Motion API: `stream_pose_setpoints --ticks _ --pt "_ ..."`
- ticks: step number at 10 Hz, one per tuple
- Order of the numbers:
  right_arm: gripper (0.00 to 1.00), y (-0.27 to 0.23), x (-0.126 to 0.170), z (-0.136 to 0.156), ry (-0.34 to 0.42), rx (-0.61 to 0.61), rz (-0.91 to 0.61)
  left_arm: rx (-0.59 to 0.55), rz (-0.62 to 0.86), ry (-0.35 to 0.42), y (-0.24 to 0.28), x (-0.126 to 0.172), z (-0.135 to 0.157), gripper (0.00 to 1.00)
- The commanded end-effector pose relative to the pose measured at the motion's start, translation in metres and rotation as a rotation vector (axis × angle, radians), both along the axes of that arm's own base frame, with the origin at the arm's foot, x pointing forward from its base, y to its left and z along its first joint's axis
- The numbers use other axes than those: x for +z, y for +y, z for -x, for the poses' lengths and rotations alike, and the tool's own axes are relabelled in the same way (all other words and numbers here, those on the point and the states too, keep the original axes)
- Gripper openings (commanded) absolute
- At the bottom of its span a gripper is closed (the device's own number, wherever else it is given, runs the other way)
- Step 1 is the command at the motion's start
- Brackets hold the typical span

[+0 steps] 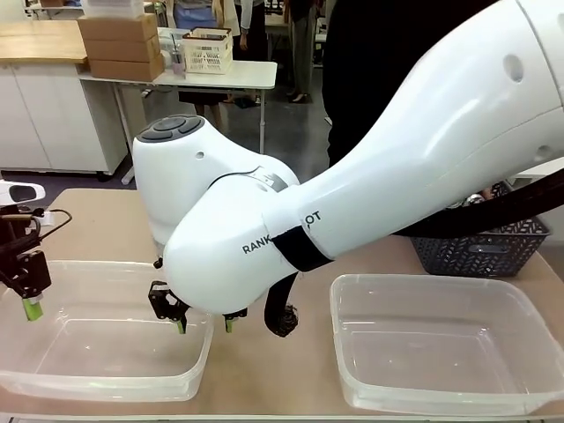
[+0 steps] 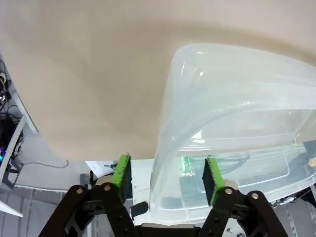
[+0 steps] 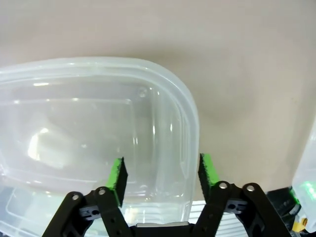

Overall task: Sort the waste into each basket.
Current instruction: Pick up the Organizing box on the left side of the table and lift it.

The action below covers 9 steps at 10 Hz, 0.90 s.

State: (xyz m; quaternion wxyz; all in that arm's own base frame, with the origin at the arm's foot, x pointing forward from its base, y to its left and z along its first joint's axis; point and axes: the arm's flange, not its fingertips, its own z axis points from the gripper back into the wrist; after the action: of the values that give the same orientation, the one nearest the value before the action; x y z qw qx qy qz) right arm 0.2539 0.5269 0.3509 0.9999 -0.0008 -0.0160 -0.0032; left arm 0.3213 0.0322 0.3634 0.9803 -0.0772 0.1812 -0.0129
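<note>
Baskets, clear, two: left basket (image 1: 88, 385) and right basket (image 1: 441, 398), unfilled, on surface (image 1: 273, 374). Left pincer (image 2: 167, 174) and right pincer (image 1: 204, 324) agape, empty, over left basket's rim. Sorting apparently unstarted; next, grip left basket's rim with both pincers.

The right arm (image 1: 397, 176) slants in from the right across the table's middle and closes off most of the airspace there. The right gripper (image 1: 204, 324) hangs with fingers apart astride the right wall of the left tub (image 1: 97, 379). The left gripper (image 1: 33, 307) stands astride the same tub's wall at its left end, fingers also apart, and the tub floor between the two is bare. The right tub (image 1: 441, 392) is open from above, the strip of table (image 1: 273, 370) between the tubs is free, and the dark grey basket (image 1: 480, 247) stands just behind the right tub, under the arm.
</note>
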Motion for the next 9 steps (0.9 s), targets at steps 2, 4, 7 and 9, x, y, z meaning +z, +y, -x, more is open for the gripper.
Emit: stream_pose_setpoints --ticks 2,4,7,9 --pt "0.0 0.0 0.012 -0.002 0.044 0.022 -0.025 0.028 -0.042 -0.037 -0.014 -0.065 0.115 0.0" --pt "0.05 -0.005 0.015 -0.003 0.049 0.015 -0.038 0.033 -0.06 -0.047 -0.012 -0.064 0.114 0.05" --pt "0.0 -0.017 0.021 -0.007 0.045 -0.005 -0.042 0.047 -0.056 -0.065 -0.007 -0.058 0.113 0.0" --pt "0.0 -0.022 0.026 -0.008 0.05 -0.012 -0.047 0.062 -0.056 -0.078 -0.005 -0.053 0.111 0.0"
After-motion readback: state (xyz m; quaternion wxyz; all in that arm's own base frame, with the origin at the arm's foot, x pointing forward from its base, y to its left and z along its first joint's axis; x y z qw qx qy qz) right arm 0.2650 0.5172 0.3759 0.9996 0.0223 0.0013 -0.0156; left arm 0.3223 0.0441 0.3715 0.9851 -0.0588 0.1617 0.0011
